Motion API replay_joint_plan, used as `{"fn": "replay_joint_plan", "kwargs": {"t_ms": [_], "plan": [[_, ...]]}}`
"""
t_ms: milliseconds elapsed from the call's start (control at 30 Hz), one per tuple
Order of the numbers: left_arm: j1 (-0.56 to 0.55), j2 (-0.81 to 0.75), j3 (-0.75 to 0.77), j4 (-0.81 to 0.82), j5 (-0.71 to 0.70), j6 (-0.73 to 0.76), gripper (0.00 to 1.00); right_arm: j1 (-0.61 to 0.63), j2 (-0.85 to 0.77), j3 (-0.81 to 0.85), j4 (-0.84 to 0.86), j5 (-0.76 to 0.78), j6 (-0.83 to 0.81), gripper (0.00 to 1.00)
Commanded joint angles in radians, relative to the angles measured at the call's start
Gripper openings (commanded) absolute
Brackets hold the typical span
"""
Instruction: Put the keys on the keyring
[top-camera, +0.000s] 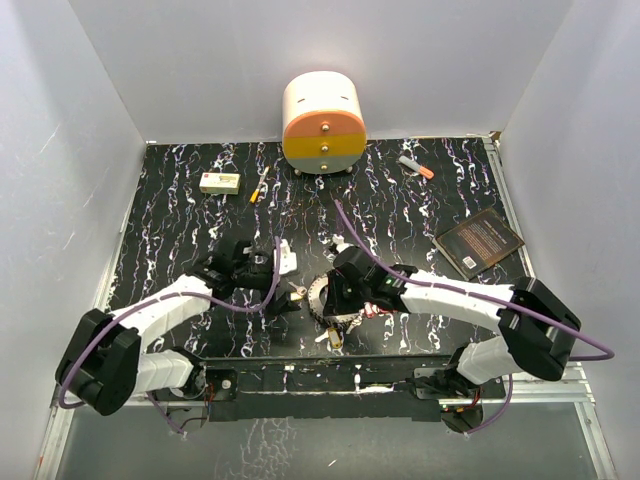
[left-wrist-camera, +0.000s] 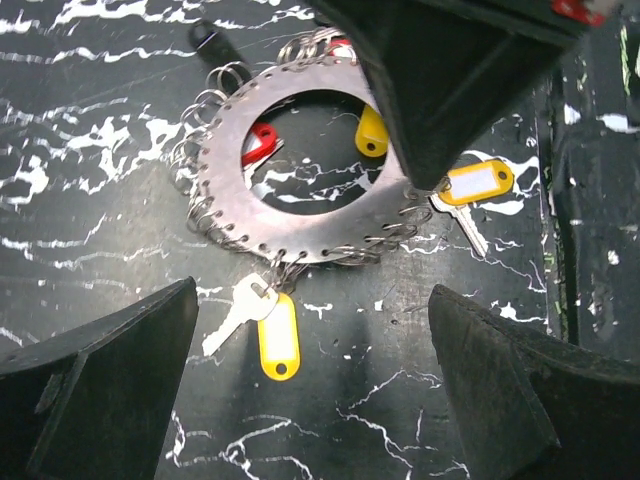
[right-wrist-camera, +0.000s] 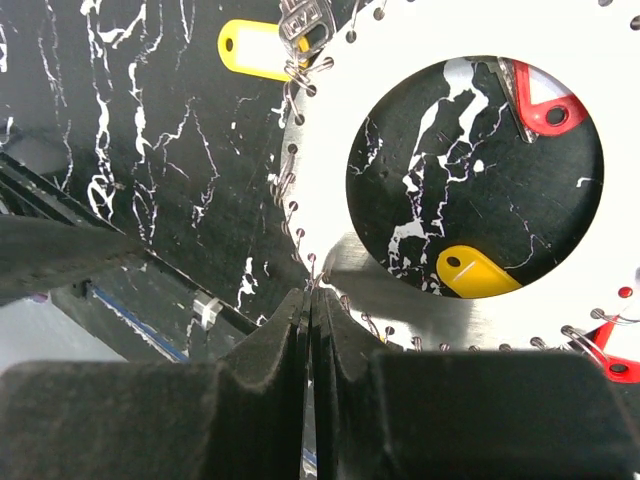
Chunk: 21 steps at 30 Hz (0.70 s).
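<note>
1. One keyring (left-wrist-camera: 300, 232) lies flat on the black marbled table (left-wrist-camera: 90, 120). It sits near the front edge, between the left gripper (left-wrist-camera: 315, 300) and the right gripper (right-wrist-camera: 310, 300). Small wire loops line its rim.
2. The left wrist view shows five keys (left-wrist-camera: 278, 335), counted by plastic head: three yellow and two red (the second red one, at the ring's far rim, is half hidden behind the right gripper).
3. The right wrist view shows only four heads, two yellow and two red. In the top view the right gripper hides some of the keys, so they cannot all be counted.
4. Two heads lie inside the ring's wide hole, one red and one yellow. The other keys sit outside the rim at the loops. A yellow one with a silver blade lies nearest the left gripper.
5. The left gripper's fingers stand wide apart with nothing between them, just short of the ring.
6. The right gripper's fingers are pressed together, with their tips at the ring's rim. Whether a wire loop is pinched between them cannot be told.
7. Only the top view shows the back of the table. It holds one round cabinet (top-camera: 323, 125) banded cream, orange and yellow, one dark book (top-camera: 480, 243), one orange-tipped marker (top-camera: 416, 167) and one small white box (top-camera: 219, 182).
8. The cabinet's fronts are closed, so its contents are hidden.
</note>
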Motion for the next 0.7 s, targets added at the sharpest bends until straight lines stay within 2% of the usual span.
{"fn": "replay_joint_plan", "kwargs": {"t_ms": [0, 167, 367, 667], "plan": [[-0.055, -0.016, -0.048, 0.098, 0.067, 0.203, 0.97, -0.018, -0.047, 0.02, 0.082, -0.024, -0.019, 0.08], [-0.098, 0.056, -0.068, 0.234, 0.014, 0.265, 0.97, -0.022, -0.048, 0.031, 0.076, -0.039, -0.026, 0.08], [-0.141, 0.134, -0.038, 0.293, 0.062, 0.298, 0.97, -0.022, -0.06, 0.037, 0.074, -0.042, -0.026, 0.08], [-0.2, 0.197, 0.015, 0.209, 0.136, 0.362, 0.97, -0.023, -0.073, 0.043, 0.076, -0.041, -0.028, 0.08]]}}
